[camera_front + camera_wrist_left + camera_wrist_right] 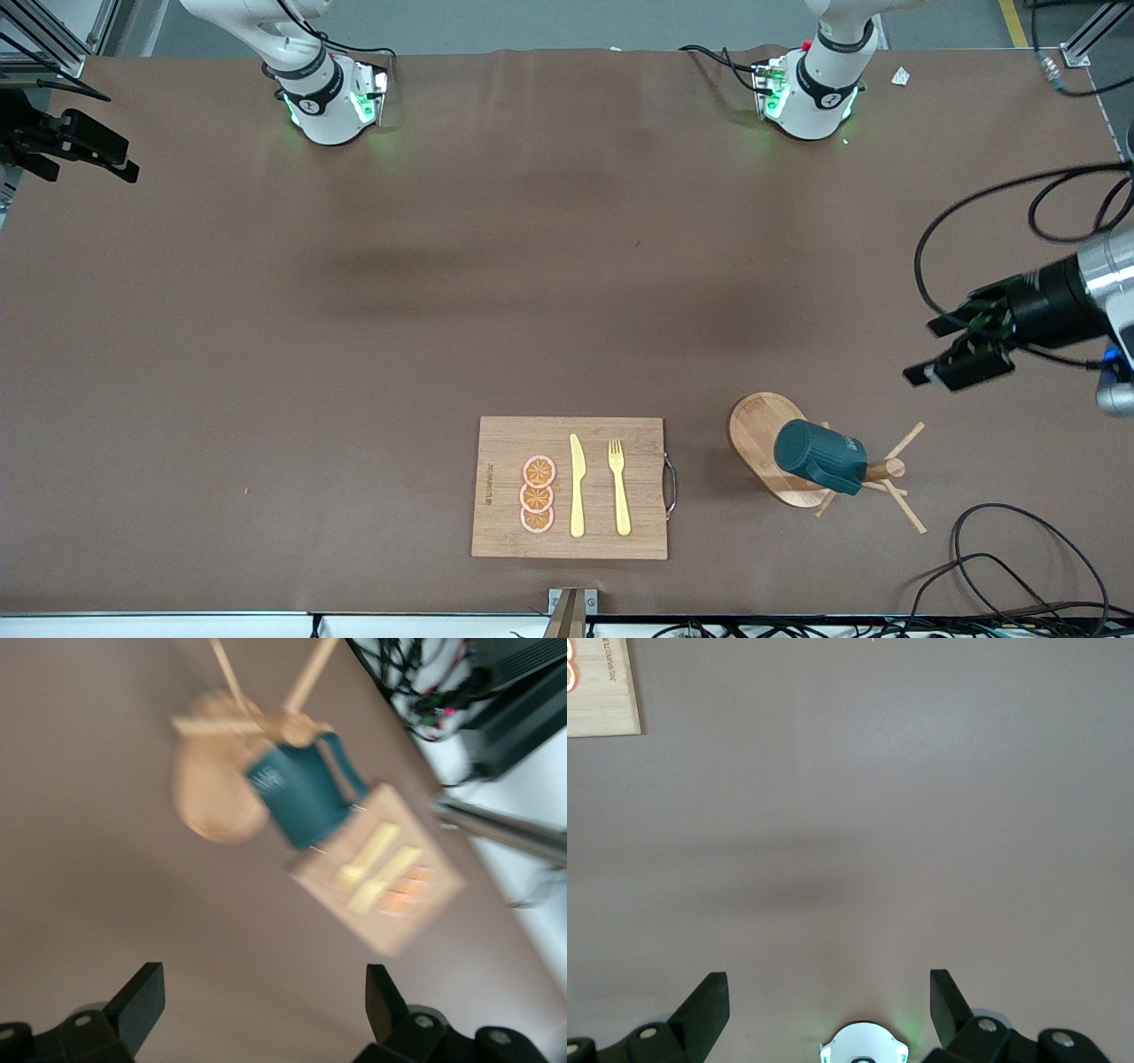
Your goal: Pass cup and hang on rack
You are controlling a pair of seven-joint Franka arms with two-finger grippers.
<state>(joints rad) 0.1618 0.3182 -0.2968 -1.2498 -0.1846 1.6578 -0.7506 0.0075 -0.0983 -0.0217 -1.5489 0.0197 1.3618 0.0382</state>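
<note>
The cup (819,456) hung on the rack (769,443) near the bench's front edge. My left end effector (952,353) hovered open over the bench's left-arm end; my right end effector (75,146) waited open at the right-arm edge.

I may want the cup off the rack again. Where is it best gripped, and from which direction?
Probably across the cup body, coming from above. It hangs tilted on a peg of the rack, its round side exposed and upward, while the handle sits close against the pegs. The open left gripper hovers nearest.

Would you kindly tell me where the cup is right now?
The cup hangs on the rack, beside the cutting board toward the left arm's end of the table.
</note>
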